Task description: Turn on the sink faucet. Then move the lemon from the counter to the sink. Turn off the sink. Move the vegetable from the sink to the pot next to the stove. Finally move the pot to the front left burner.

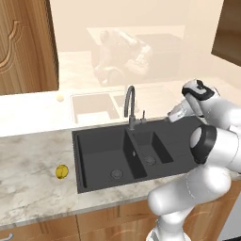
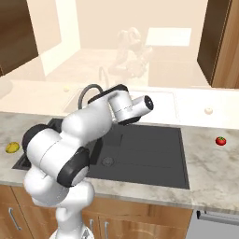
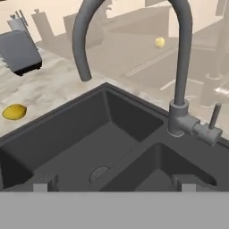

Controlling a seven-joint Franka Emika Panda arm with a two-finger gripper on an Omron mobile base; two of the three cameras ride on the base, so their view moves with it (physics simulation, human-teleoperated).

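The sink faucet [image 1: 130, 106] is a dark gooseneck at the back rim of the black double sink [image 1: 101, 155], with a small side lever [image 1: 143, 116]. In the hand view its lever [image 3: 215, 117] stands upright to the right of the faucet [image 3: 180, 117], and no water falls from the spout. My gripper [image 3: 114, 187] is open and empty, fingertips wide apart, hovering over the sink [image 3: 80, 138] a little short of the faucet base. From the left base view the gripper [image 1: 171, 116] sits just right of the lever. The lemon [image 1: 61, 172] lies on the counter [image 1: 33, 160] left of the sink. Pot and stove are out of view.
A small red tomato [image 2: 221, 140] rests on the counter right of the sink. A dark boxy appliance [image 3: 20, 51] stands on the counter beyond the lemon [image 3: 14, 112]. Wooden cabinets [image 1: 23, 47] flank the pale back wall. My own arm [image 2: 60, 149] covers the sink's left part in the right base view.
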